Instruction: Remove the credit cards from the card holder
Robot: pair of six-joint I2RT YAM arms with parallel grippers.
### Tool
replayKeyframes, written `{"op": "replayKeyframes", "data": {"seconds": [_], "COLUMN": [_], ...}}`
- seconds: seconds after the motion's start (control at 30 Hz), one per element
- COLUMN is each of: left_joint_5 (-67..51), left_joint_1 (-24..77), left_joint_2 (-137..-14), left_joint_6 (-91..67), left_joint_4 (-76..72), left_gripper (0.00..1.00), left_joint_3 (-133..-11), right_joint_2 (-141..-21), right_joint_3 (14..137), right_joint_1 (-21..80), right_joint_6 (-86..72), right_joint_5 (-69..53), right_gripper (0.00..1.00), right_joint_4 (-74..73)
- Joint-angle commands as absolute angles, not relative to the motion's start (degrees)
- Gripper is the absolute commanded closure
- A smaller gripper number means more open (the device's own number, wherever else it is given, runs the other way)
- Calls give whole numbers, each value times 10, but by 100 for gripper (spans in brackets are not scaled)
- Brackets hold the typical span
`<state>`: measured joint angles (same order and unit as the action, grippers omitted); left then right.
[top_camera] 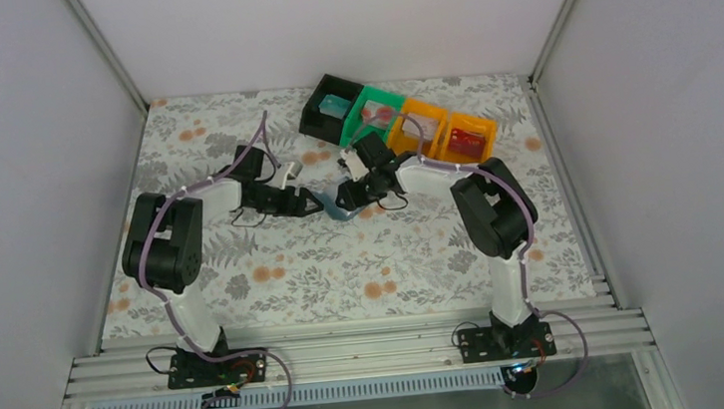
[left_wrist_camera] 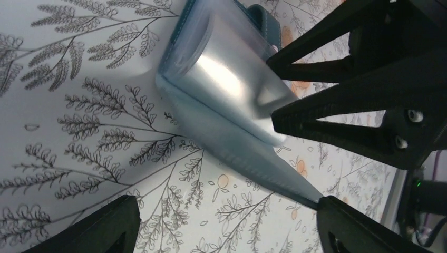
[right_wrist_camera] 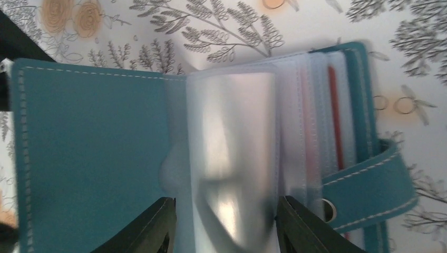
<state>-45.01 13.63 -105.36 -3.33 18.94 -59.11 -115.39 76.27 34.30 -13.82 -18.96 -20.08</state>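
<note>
**1. Location.** The card holder [right_wrist_camera: 100, 158] lies open on the table [top_camera: 345, 276]. It is directly beneath the right pincer [right_wrist_camera: 224, 203] and just ahead of the left pincer [left_wrist_camera: 225, 205]. The pincers face each other across it, an arrangement that lets one steady the holder while the other works a pocket.

**2. Right pincer.** The jaws stand one on each side of a clear sleeve [right_wrist_camera: 232, 137] and only the right one touches its edge. The sleeve is bowed between them, but it cannot be told whether it is firmly grasped. The holder's broad teal half lies to the left of the jaws. The remaining sleeves and the snap strap [right_wrist_camera: 369, 179] lie to the right. Bowing a sleeve would spread its mouth, which is the probable reason for this placement.

**3. Left pincer.** It is released, with the jaws wide and table and the holder's near corner between them. One fingertip sits just beside the holder's near corner, so the pincer is judged to be staged to pin the holder down.

**4. View differences.**
- Only the right wrist view shows a thin red line among the sleeves to the right of the jaws. This appears to be a red card [right_wrist_camera: 332, 116] seen edge-on, so at least one card is judged not yet removed.
- Only the left wrist view shows the sleeve's bow in profile and the opposing fingers beside it.
- Only the top view shows the row of bins [top_camera: 395, 121] beyond both pincers, well apart from the holder.
</note>
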Motion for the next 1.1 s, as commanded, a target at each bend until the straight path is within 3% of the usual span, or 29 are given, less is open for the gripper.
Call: {"op": "replayKeyframes", "data": {"seconds": [0.0, 0.17, 0.53, 0.7, 0.93, 1.07], "left_joint_5": [-444, -429, -422, -421, -421, -418], "left_joint_1": [134, 131, 117, 116, 115, 116], "left_joint_2": [-1073, -1082, -1115, -1122, -1131, -1133], "left_joint_6": [-18, -10, -8, -10, -12, -11], "left_joint_4": [189, 191, 194, 191, 190, 187], "left_gripper": [22, 35, 37, 43, 48, 48], "left_joint_3": [-608, -610, -612, -611, -609, -607], "right_joint_2": [-1172, -1185, -1187, -1143, -1099, -1146], "right_joint_3": [767, 775, 782, 814, 750, 763], "right_joint_1": [357, 357, 357, 346, 296, 296], "right_joint_6": [-146, -157, -197, -178, -185, -186], "right_joint_5": [-243, -337, -427, -367, -219, -252], "right_gripper": [50, 54, 56, 54, 47, 47], "right_joint_4": [-201, -172, -103, -161, -200, -193]}}
